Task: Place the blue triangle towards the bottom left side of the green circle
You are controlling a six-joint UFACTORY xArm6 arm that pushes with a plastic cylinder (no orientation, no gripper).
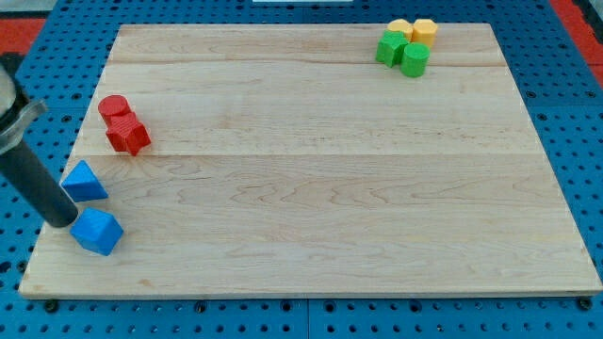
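my tip [64,222] wedged between blue triangle [84,182] and blue cube [98,232], grips nothing | red blocks [122,126] above | green circle [414,59] far top-right beside green block [390,47], yellow blocks [413,30] | board [320,188] between

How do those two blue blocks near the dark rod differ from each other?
The blue triangle is a wedge with a pointed top; the blue cube is boxier, with a flat top. The triangle sits nearer the red blocks, the cube nearer the board's bottom edge. My tip sits between them. Both share the same blue.
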